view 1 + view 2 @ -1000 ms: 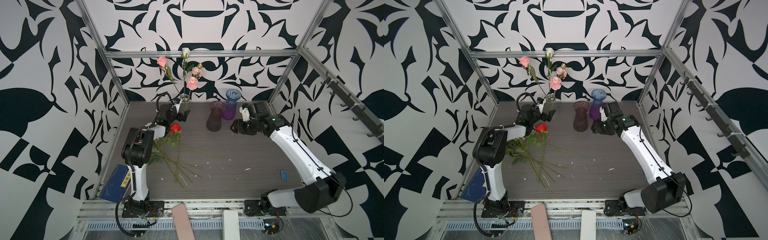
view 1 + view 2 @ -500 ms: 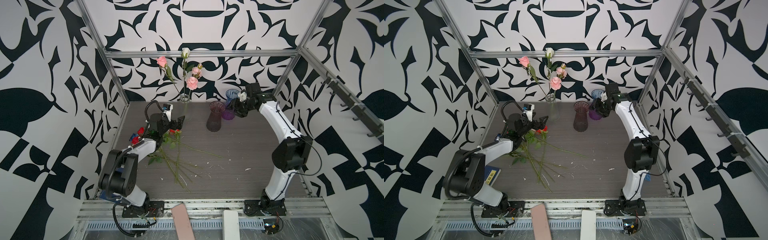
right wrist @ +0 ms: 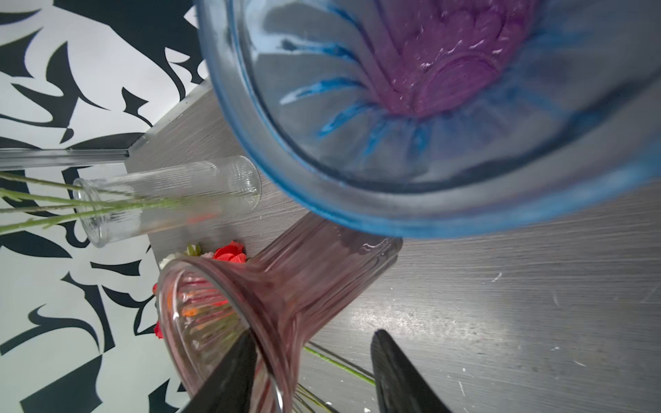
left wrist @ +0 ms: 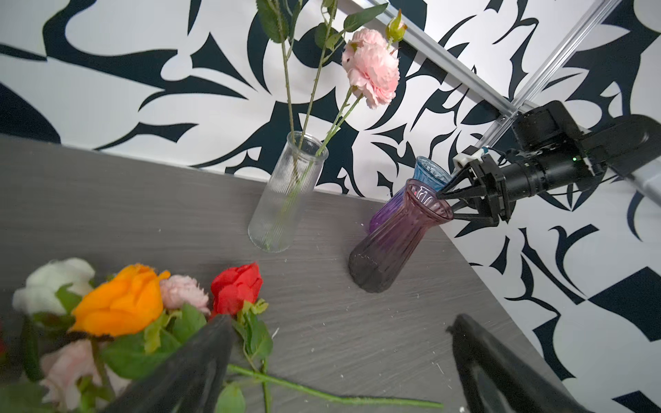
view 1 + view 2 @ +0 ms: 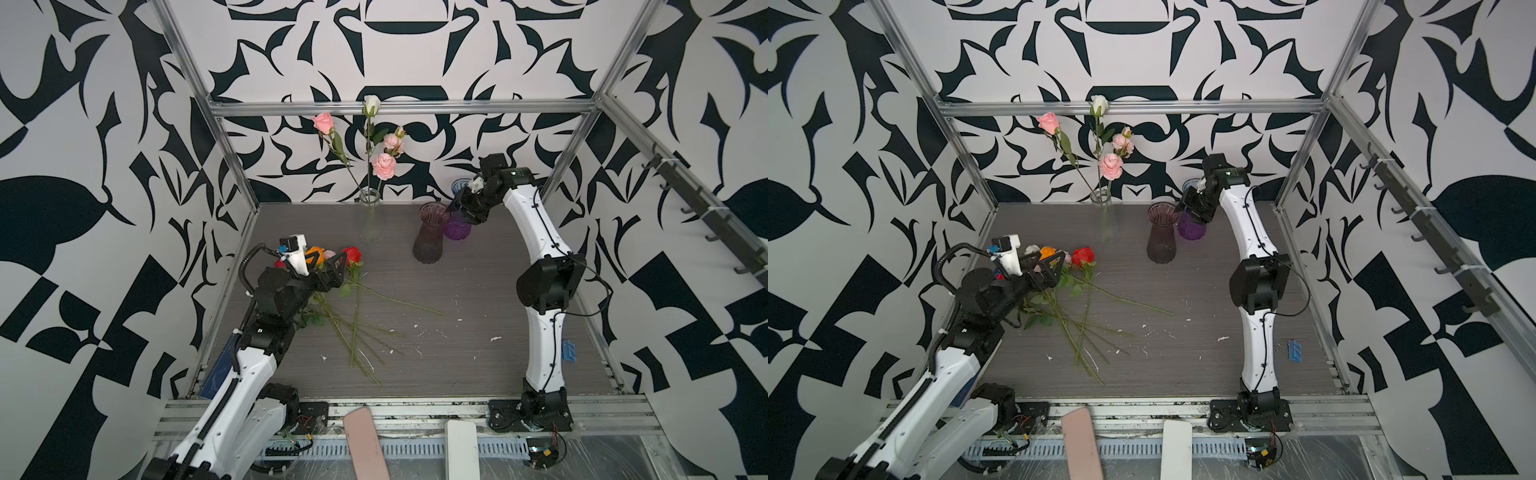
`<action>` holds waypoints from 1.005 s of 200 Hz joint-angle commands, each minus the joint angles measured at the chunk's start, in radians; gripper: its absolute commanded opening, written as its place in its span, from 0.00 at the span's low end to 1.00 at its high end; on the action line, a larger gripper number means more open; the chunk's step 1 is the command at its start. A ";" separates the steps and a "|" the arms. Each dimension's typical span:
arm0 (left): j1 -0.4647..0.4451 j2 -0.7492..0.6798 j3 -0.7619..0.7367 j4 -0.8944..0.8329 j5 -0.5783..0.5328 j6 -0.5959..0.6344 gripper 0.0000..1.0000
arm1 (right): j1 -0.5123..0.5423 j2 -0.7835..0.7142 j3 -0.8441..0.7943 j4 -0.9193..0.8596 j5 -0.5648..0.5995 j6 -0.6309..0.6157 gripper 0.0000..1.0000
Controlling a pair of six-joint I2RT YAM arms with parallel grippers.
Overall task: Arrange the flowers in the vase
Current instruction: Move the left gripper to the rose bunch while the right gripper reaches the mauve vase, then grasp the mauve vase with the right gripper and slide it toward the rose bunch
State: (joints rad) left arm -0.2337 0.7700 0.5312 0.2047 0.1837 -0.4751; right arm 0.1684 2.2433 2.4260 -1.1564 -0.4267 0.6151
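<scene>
The flowers (image 5: 353, 320) lie in a pile at the left of the table, with a red rose (image 5: 352, 253) (image 5: 1083, 256) (image 4: 236, 286) and an orange bloom (image 4: 121, 300) on top. Pink and white ones (image 5: 383, 165) stand in a clear ribbed vase (image 5: 371, 220) (image 5: 1108, 220) (image 4: 286, 200) (image 3: 171, 200). My left gripper (image 5: 338, 266) (image 5: 1054, 266) (image 4: 339, 321) hangs open over the pile beside the red rose, holding nothing. My right gripper (image 5: 451, 206) (image 5: 1183, 203) (image 4: 441, 202) (image 3: 313, 334) is open astride the rim of an empty mauve vase (image 5: 428, 241) (image 3: 304, 279), one finger inside.
A blue-and-purple vase (image 5: 457, 230) (image 3: 429, 107) stands right behind the mauve one, close to the right wrist. A small blue piece (image 5: 569, 351) lies at the right edge. White crumbs dot the table. Frame posts and patterned walls enclose all sides.
My left gripper has drawn back from the clear vase to the flower pile. My right gripper has swung past the blue vase to the mauve vase's rim, its jaws narrowing.
</scene>
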 commanded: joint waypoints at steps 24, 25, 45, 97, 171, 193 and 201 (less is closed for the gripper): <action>0.005 -0.106 -0.026 -0.176 -0.038 -0.069 0.99 | 0.048 0.052 0.120 -0.046 0.001 0.024 0.50; 0.005 -0.107 -0.025 -0.180 -0.039 -0.066 0.99 | 0.049 0.053 0.122 -0.047 0.002 0.024 0.50; 0.005 -0.119 0.007 -0.234 -0.044 -0.018 0.99 | 0.067 0.054 0.117 -0.052 0.021 0.023 0.34; 0.005 -0.104 0.049 -0.282 -0.048 0.009 0.99 | 0.094 -0.041 0.029 -0.062 0.103 -0.043 0.09; 0.005 -0.041 0.095 -0.359 -0.055 -0.026 0.99 | 0.276 -0.310 -0.278 -0.004 0.195 -0.057 0.02; 0.005 -0.031 0.089 -0.363 -0.051 -0.067 0.99 | 0.360 -0.399 -0.409 0.059 0.222 0.001 0.02; 0.004 -0.029 0.084 -0.363 -0.051 -0.085 0.99 | 0.388 -0.433 -0.459 0.085 0.228 0.029 0.02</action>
State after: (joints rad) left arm -0.2337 0.7372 0.6064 -0.1310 0.1371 -0.5022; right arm 0.4858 1.9583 2.0457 -1.1912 -0.2039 0.5728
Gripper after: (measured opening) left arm 0.993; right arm 0.119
